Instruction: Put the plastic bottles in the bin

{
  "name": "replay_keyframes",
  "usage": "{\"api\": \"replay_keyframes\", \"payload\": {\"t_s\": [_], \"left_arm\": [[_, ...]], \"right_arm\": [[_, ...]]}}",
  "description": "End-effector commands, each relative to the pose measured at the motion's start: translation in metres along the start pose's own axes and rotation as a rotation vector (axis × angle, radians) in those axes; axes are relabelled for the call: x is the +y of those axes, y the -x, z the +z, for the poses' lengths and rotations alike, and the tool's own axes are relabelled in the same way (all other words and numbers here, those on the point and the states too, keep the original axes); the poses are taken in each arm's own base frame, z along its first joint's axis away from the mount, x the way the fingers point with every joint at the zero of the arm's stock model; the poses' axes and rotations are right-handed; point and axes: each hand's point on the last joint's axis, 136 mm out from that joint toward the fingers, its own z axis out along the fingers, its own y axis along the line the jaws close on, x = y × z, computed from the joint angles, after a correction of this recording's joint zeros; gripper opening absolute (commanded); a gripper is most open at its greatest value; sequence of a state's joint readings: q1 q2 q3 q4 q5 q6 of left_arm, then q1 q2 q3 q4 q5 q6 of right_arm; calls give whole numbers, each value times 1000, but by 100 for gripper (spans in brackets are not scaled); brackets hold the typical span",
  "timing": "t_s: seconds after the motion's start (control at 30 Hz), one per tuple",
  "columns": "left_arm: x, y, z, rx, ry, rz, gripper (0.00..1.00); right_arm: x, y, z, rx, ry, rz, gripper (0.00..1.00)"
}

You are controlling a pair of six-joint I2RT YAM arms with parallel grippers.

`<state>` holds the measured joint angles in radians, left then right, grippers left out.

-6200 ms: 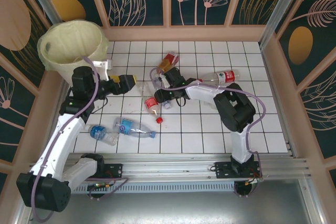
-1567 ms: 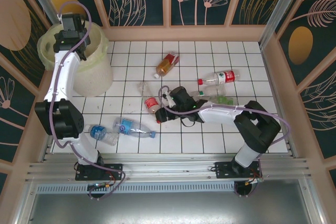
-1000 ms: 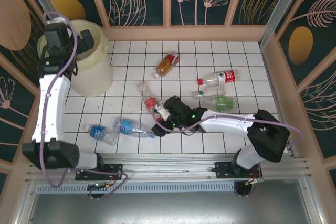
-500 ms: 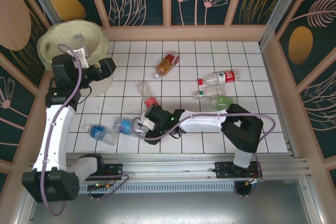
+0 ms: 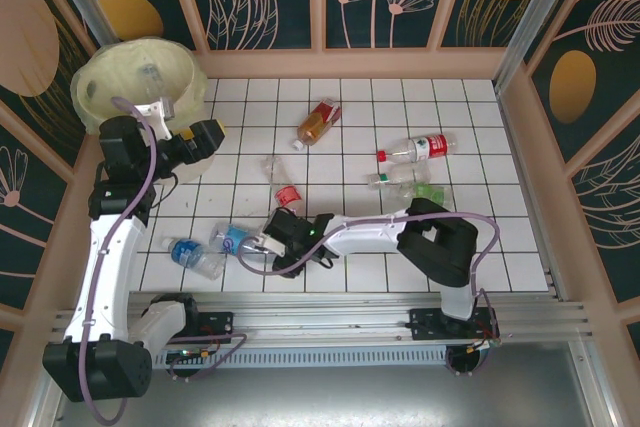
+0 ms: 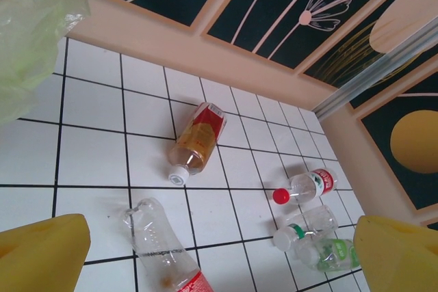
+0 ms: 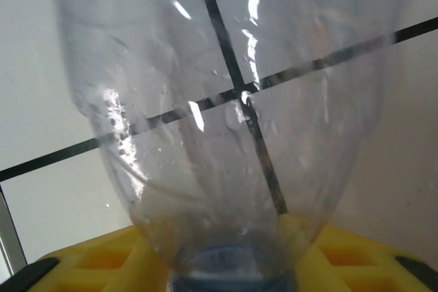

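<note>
right gripper (image 5: 266,246) is down low by the near edge of the white tiled table (image 5: 480,237), left of the middle. its yellow pads (image 7: 96,261) pinch the neck of a clear plastic bottle with a blue label (image 5: 236,239), which lies on its side on the tiles. a second clear blue-labelled bottle (image 5: 192,253) lies just beside it, toward the left edge. left gripper (image 5: 205,135) hangs beside the large round cream-yellow bin lined with a translucent bag (image 5: 190,77) in the far left corner, fingers spread wide. an amber bottle with a red label (image 6: 198,140) sits mid-table toward the far edge. a clear red-capped bottle (image 6: 306,186) and two green-capped bottles (image 6: 311,227) lie nearer the right edge, and a crushed clear bottle (image 6: 161,247) lies near the centre.
</note>
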<state>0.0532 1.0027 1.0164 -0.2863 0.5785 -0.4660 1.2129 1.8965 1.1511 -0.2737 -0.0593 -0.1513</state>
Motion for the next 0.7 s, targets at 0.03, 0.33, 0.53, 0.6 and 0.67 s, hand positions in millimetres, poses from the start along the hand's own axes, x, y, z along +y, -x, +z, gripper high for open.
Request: {"api": "replay_keyframes", "payload": {"t_s": [0.03,0.33,0.53,0.6,0.67], "left_arm": [[-7,0,-1,-17,-35,5,99],[-11,-3,0,-15,-57,8,99],[-15,-22,13,15,-85,5,99],[-21,-28,18,20,-109,2,99],[-29,-34,22,17,-150,-2,99]], "right_arm": [[5,5,-3,-6,2,-18,38],[1,12,-17,-88,55,84,33],[-7,32,-61,-261,169,245,34],[-12,36,-76,-316,211,292,34],[-21,37,-91,-371,253,352,34]]}}
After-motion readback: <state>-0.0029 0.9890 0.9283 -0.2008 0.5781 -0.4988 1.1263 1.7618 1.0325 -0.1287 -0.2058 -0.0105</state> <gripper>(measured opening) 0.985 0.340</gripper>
